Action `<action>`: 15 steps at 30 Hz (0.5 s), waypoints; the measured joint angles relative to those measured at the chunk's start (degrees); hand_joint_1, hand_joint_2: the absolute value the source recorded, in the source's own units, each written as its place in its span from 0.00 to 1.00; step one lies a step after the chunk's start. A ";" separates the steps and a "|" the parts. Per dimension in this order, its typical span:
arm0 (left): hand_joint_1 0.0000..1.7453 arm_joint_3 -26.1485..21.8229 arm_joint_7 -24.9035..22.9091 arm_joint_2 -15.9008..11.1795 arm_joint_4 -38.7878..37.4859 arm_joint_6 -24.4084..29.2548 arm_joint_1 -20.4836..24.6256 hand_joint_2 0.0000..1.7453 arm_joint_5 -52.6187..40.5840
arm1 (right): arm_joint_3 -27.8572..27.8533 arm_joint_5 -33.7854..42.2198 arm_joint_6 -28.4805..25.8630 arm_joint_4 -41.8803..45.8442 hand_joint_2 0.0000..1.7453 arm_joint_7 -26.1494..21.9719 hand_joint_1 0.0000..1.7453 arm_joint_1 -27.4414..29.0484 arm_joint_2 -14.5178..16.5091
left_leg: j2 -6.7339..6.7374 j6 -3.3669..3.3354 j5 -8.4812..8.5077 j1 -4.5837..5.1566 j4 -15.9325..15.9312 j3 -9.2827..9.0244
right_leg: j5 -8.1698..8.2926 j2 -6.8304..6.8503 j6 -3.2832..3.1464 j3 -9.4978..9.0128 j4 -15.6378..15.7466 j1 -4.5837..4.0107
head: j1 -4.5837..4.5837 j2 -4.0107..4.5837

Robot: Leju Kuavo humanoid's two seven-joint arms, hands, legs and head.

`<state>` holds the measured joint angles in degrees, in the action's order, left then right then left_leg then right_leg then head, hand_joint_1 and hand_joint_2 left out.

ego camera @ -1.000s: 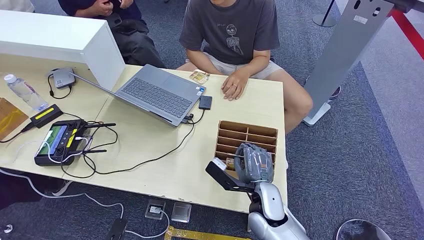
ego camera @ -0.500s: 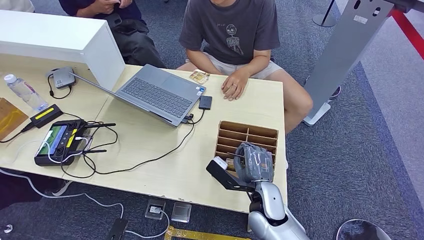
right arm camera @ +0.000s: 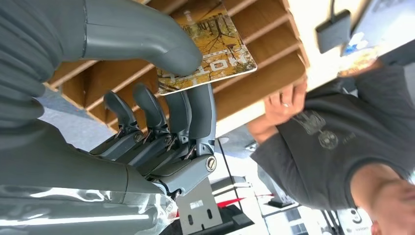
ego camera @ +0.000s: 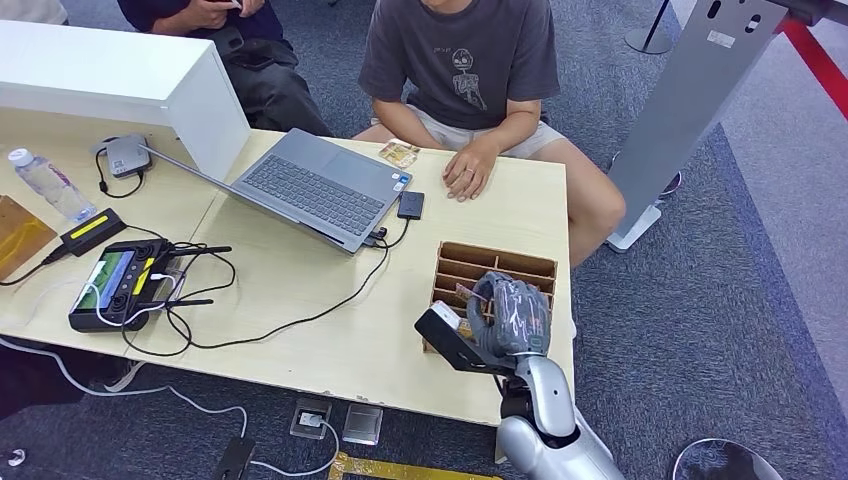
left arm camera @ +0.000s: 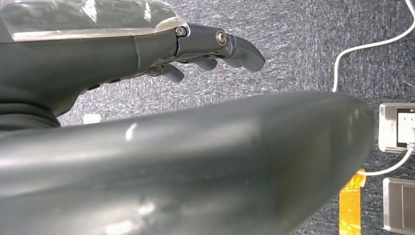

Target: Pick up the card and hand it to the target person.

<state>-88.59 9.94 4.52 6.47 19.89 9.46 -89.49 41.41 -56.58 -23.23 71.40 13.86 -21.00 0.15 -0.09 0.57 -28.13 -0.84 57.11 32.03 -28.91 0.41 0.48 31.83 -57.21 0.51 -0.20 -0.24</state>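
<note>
The right hand (right arm camera: 161, 98) pinches the card (right arm camera: 210, 49) between thumb and fingers, just above the slotted wooden holder (ego camera: 520, 268) on the table (ego camera: 300, 290). The hold covers one corner only — the card could pivot or slip as the arm moves. The left hand (left arm camera: 215, 46) hangs over the carpet, fingers loosely apart, holding nothing.

High head view down onto the table (ego camera: 300, 290); close right wrist view sharing its wooden organizer (ego camera: 497, 268); left wrist floorward.
</note>
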 joint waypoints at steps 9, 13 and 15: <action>0.00 0.00 -0.02 0.00 0.00 0.13 -0.01 0.00 0.17 | -2.35 5.74 -1.21 4.61 1.00 -1.14 0.83 -0.23 -1.24 | 0.00 0.00 0.00 0.00 0.00 0.00 | 0.00 0.00 0.00 0.00 0.00 0.00 | 0.02 0.00; 0.00 0.00 0.01 0.00 0.00 0.10 -0.05 0.00 0.04 | -3.91 11.78 -2.02 7.13 1.00 -2.40 0.84 -0.76 -2.30 | 0.00 0.00 0.00 0.00 0.01 -0.01 | 0.00 0.00 0.00 0.00 0.00 0.00 | 0.01 0.00; 0.00 0.00 0.01 0.00 0.00 0.08 -0.06 0.00 -0.18 | -4.78 16.32 -2.07 8.55 1.00 -3.91 0.86 -1.10 -2.82 | 0.00 0.00 0.00 0.00 0.01 -0.01 | 0.00 -0.01 0.00 0.00 0.00 0.00 | 0.00 0.00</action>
<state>-88.59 9.95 4.52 6.47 19.97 9.40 -89.67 36.63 -40.26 -25.30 79.95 9.95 -22.10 -2.66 -0.09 0.57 -28.13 -0.83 57.11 32.02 -28.90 0.40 0.48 31.83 -57.21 0.51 -0.20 -0.24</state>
